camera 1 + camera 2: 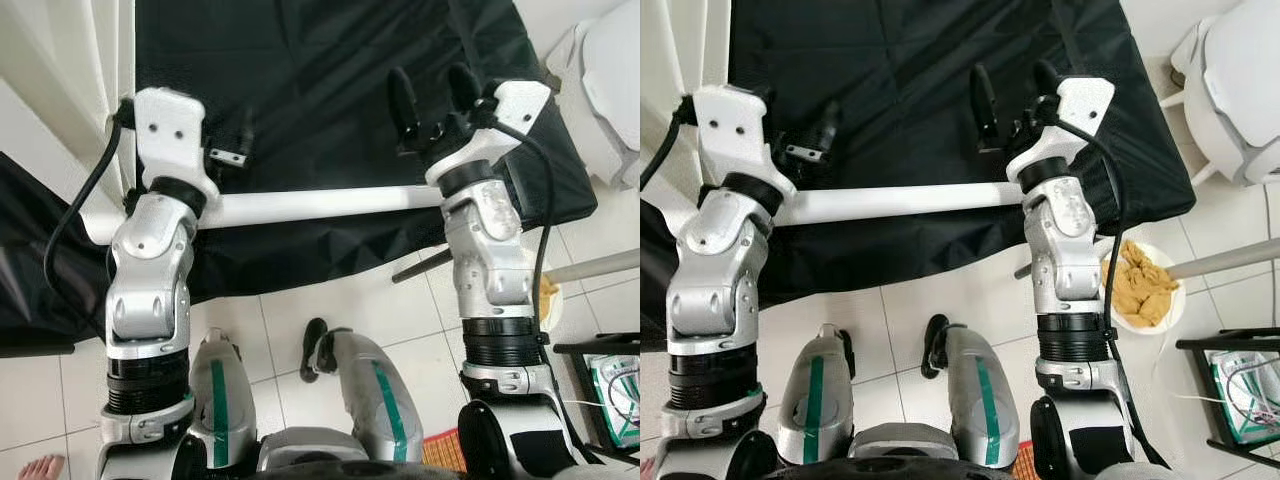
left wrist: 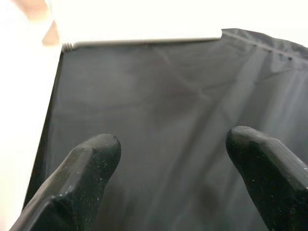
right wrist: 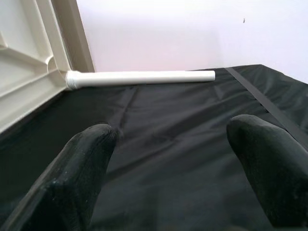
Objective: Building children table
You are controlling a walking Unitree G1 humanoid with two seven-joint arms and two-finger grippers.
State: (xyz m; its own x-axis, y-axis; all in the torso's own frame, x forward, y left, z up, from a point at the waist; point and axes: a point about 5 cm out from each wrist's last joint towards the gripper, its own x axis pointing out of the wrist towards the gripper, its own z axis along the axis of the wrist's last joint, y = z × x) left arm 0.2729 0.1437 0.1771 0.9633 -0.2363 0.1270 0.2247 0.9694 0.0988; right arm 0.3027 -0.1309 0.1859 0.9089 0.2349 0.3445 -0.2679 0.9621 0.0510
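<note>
A long white tube (image 1: 320, 205), a table leg, lies crosswise on the black cloth (image 1: 300, 70) near its front edge, passing under both my wrists. My right gripper (image 1: 432, 95) hovers open over the cloth just beyond the tube, holding nothing. My left gripper (image 1: 812, 140) is also open above the cloth at the left, past the tube's other end. In the right wrist view a second white tube (image 3: 139, 77) lies along the far edge of the cloth by the wall, joined to a ribbed cream panel (image 3: 29, 72).
A bowl of brownish food (image 1: 1140, 285) sits on the tiled floor by my right arm, with a grey rod (image 1: 600, 265) beside it. A white seat (image 1: 1230, 90) stands at the far right, a black rack (image 1: 610, 390) at the near right, the ribbed cream panel at the left. A person's bare foot (image 1: 40, 468) is at the bottom left.
</note>
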